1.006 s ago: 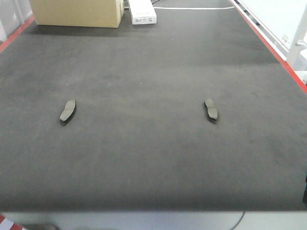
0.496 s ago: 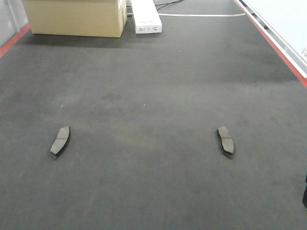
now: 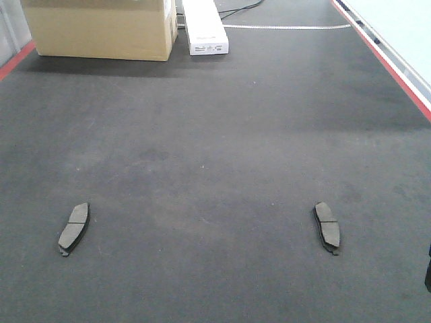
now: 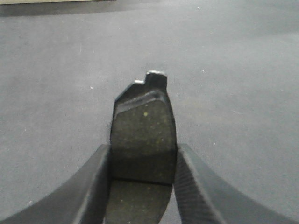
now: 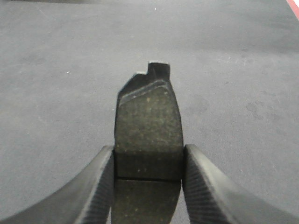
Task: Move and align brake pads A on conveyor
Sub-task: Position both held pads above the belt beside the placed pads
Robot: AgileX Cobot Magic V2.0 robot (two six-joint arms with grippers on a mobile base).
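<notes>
Two dark grey brake pads lie flat on the charcoal conveyor (image 3: 215,134) in the front view, one at the lower left (image 3: 73,227) and one at the lower right (image 3: 327,227), far apart. Neither gripper shows in that view. In the left wrist view my left gripper (image 4: 143,154) is shut on a third brake pad (image 4: 142,121), which juts forward over the belt. In the right wrist view my right gripper (image 5: 148,156) is likewise shut on another brake pad (image 5: 147,116), its jaws pressing both long edges.
A cardboard box (image 3: 97,27) and a white box (image 3: 205,27) stand at the belt's far end, with a black cable (image 3: 289,27) beside them. A red stripe (image 3: 397,67) runs along the belt's right edge. A dark part (image 3: 428,276) juts in at the right border.
The front view has advanced over the belt: both lying pads sit lower in the frame and wider apart, and the boxes look larger. The near belt edge has left the view.
</notes>
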